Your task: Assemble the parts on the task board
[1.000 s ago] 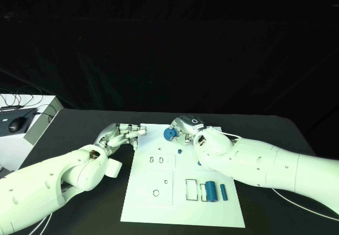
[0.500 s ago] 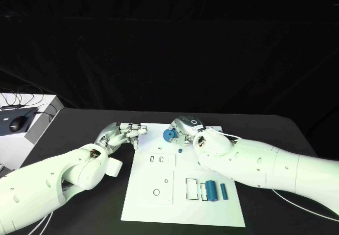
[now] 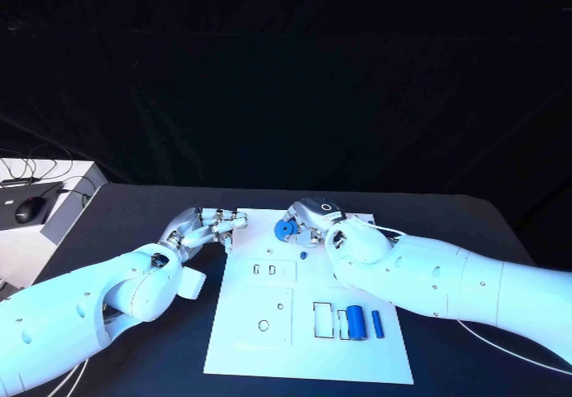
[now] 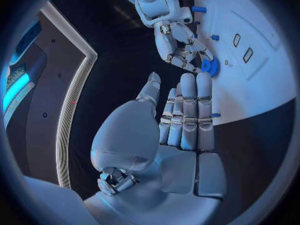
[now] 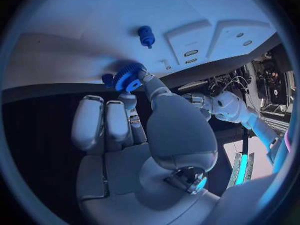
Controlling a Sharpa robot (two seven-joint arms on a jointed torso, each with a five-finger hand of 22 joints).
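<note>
Head view: the right hand (image 3: 312, 217) pinches a blue gear (image 3: 286, 227) in its fingers (image 5: 145, 80), holding it just over the task board (image 3: 310, 347) at the far edge, about twelve o'clock, likely to seat it there. The left hand (image 3: 212, 225) hovers near the board's ten o'clock edge, fingers together and straight, holding nothing.
</note>
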